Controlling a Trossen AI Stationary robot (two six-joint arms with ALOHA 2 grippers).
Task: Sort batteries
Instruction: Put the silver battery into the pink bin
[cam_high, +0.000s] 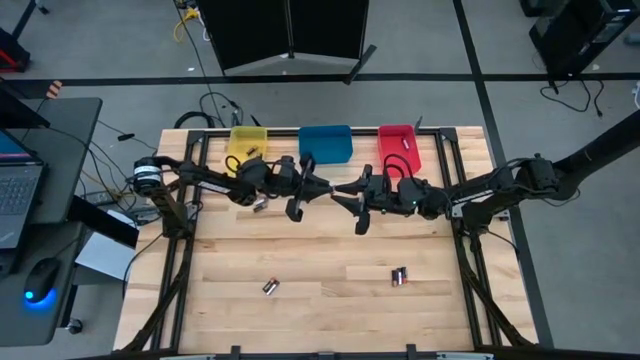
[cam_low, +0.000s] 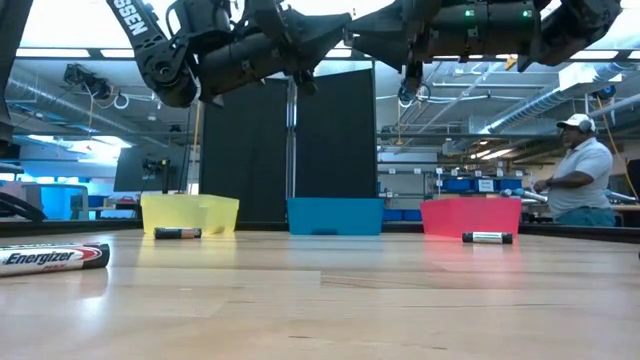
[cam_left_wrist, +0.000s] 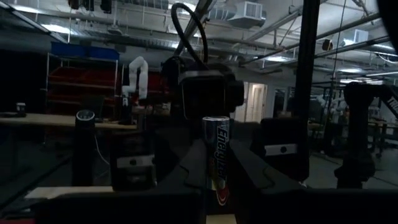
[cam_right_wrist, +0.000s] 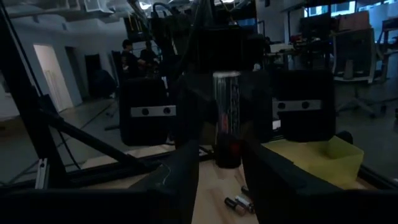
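- One battery (cam_left_wrist: 215, 155), silvery-topped with Energizer lettering, stands upright, held above the table.
- Loose batteries lie flat: near-left (cam_high: 269, 286), near-right (cam_high: 399, 276), and by the yellow bin (cam_high: 259, 204).

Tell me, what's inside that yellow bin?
In the high view, the yellow bin holds one small dark battery near its middle. The left arm covers its lower edge, so anything beneath it is hidden; an exact count isn't possible.

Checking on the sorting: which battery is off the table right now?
The battery pinched in the left gripper, up in the air facing the right gripper. The other batteries lie flat on the table.
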